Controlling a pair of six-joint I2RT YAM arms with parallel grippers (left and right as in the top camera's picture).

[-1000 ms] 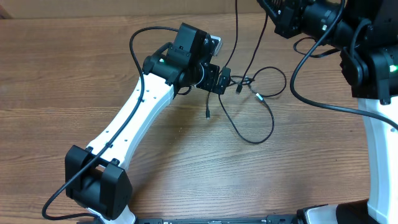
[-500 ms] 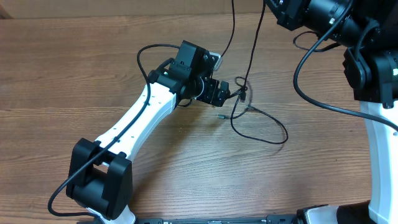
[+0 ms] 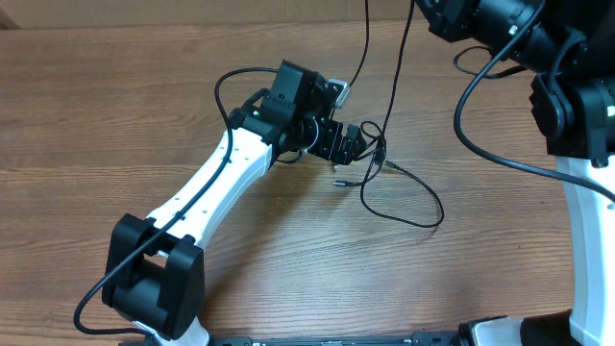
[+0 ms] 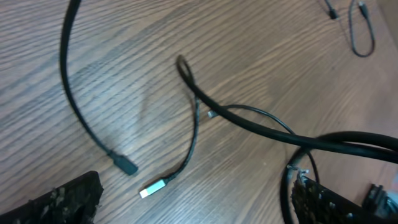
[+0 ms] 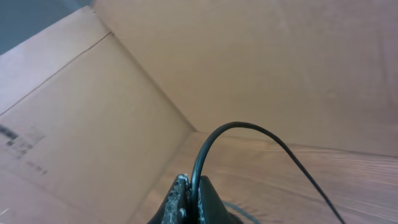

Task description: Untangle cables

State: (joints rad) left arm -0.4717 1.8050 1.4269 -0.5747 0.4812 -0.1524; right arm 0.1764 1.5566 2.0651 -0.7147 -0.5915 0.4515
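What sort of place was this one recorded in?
Likely a robotics lab bench: a wood-grain table, a left arm and right arm mounted by it, thin cables laid out, cardboard panels behind.

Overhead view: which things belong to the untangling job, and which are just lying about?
Job: cables; left gripper, open beside them; right gripper, shut on a lifted strand.
Just there: thick arm cords; wooden table; cardboard wall.

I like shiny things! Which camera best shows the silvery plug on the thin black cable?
Left wrist: the silvery plug shows large and clear on the wooden table. Overhead gives a speck; right wrist, nothing.
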